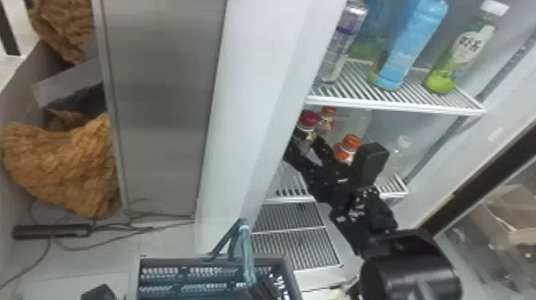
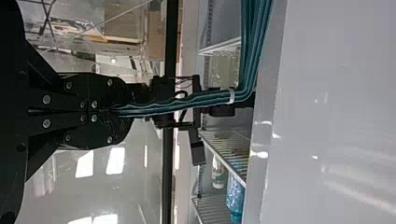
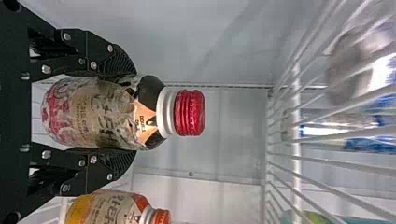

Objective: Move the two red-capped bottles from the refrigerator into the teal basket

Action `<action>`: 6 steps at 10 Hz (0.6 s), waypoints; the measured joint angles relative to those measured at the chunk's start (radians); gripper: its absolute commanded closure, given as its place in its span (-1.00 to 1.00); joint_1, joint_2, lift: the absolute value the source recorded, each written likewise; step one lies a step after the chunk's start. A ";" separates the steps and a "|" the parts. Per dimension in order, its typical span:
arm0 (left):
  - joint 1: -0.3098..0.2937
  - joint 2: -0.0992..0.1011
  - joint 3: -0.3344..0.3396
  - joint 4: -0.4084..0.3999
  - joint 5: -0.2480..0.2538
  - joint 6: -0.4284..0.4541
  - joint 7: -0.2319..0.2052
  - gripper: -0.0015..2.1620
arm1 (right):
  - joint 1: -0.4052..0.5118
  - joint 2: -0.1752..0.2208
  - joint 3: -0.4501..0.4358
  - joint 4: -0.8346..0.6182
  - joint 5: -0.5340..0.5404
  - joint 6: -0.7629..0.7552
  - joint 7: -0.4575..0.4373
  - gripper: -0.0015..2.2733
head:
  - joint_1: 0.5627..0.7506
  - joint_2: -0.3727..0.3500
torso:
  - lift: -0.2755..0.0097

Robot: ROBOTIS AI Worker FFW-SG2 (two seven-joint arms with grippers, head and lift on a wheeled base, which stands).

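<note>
On the lower refrigerator shelf, my right gripper (image 1: 306,140) is around a bottle with a dark red cap (image 1: 309,119). In the right wrist view, that gripper (image 3: 127,113) is shut on the bottle (image 3: 88,112), pads against opposite sides of its body, cap beyond the fingers. My left gripper (image 1: 264,288) is at the head view's bottom edge, above the teal basket (image 1: 139,279). Seen from its wrist, the left gripper (image 2: 114,112) is shut on the teal handle straps (image 2: 187,103).
Bottles with orange-red caps (image 1: 351,142) stand beside and behind the held one; one (image 3: 109,210) is close to a right finger. An upper wire shelf (image 1: 395,105) with several bottles hangs above. The refrigerator's side wall (image 1: 255,99) rises left of the opening.
</note>
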 measured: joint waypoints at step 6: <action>0.001 -0.002 0.000 -0.001 0.002 -0.007 -0.003 0.07 | 0.236 0.019 -0.035 -0.293 -0.059 0.091 0.013 -0.40 | 0.41 -0.94 | -0.64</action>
